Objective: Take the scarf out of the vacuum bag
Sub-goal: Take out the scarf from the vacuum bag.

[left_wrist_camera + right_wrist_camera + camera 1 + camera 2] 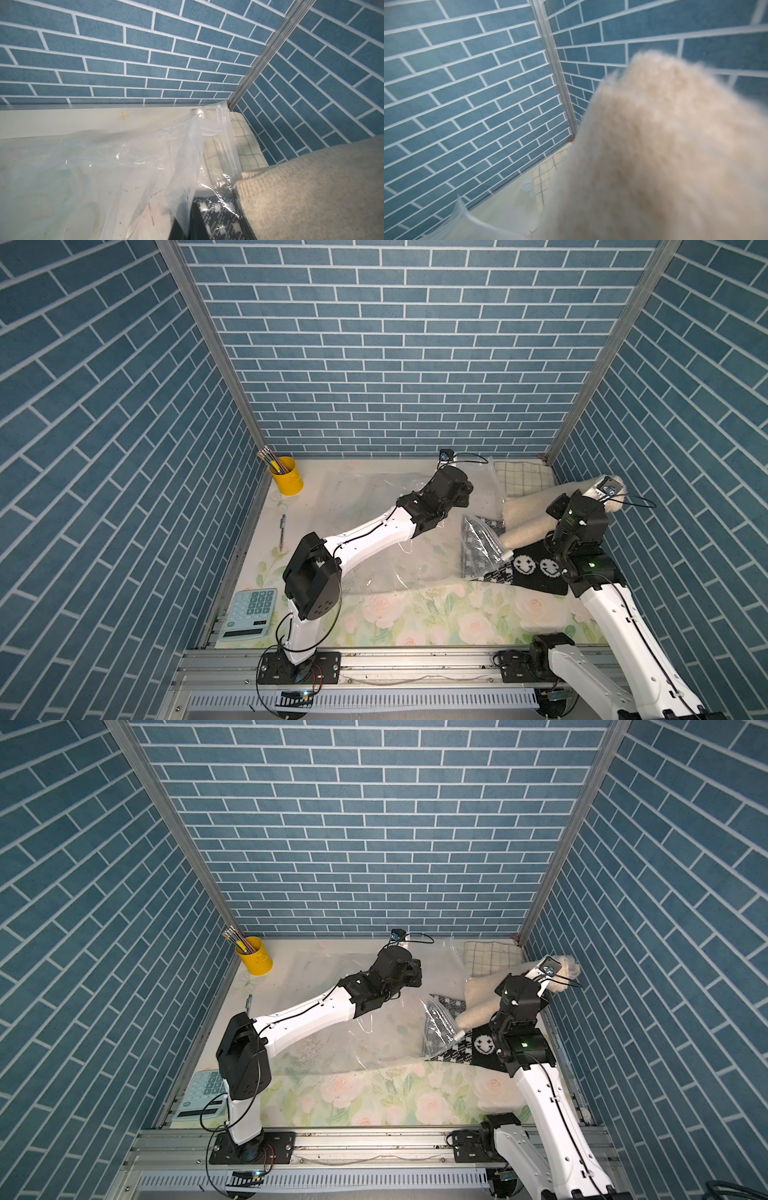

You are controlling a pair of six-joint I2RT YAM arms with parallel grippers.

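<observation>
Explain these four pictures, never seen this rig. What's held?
Two robot arms with pincer grippers stand at a flowered table. Two pictures look down from overhead, nearly identical; the other two come from a camera on each wrist. The right gripper is shut on a cream fluffy scarf, held raised, its other end at the mouth of the clear vacuum bag. The left gripper is shut, apparently pinching the bag's plastic. Also on the table: a yellow cup of pencils, a pen, a calculator, a checked cloth and a black smiley-face knit.
</observation>
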